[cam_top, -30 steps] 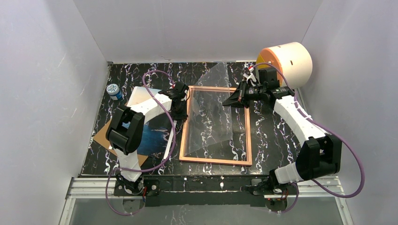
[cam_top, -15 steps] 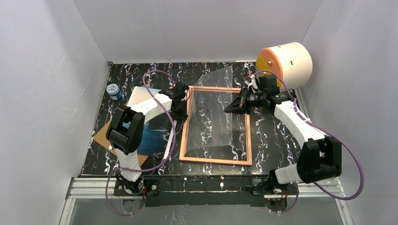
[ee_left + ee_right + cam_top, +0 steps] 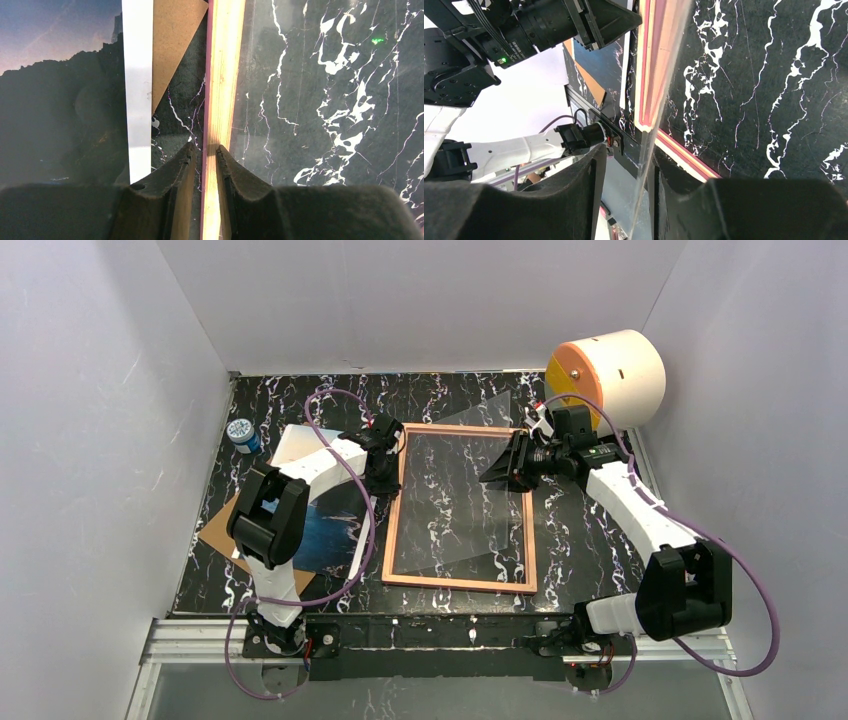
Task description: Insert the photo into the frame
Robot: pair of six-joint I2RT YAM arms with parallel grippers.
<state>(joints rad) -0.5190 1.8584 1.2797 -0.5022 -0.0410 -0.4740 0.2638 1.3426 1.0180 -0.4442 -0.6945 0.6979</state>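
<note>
The frame (image 3: 395, 505) lies wood-brown side up in the middle of the table. My left gripper (image 3: 385, 455) is shut on its left rail, and the left wrist view shows the fingers (image 3: 206, 146) on either side of that rail (image 3: 225, 75). A clear sheet (image 3: 455, 500) rests inside the frame, its far right corner still raised. My right gripper (image 3: 503, 465) is there, open, and the sheet's edge (image 3: 644, 150) stands loose between its fingers (image 3: 626, 157), closer to the right one. The photo (image 3: 325, 525) lies picture side up to the left of the frame, partly under my left arm.
A brown backing board (image 3: 215, 530) lies under the photo at the left. A small blue-capped jar (image 3: 242, 433) stands at the back left. A large cream and orange roll (image 3: 610, 375) sits at the back right. White walls close in three sides.
My right gripper has opened and let go of the clear sheet. The sheet, held up steeply a second ago, has sunk lower into the frame. The left arm has not moved.
</note>
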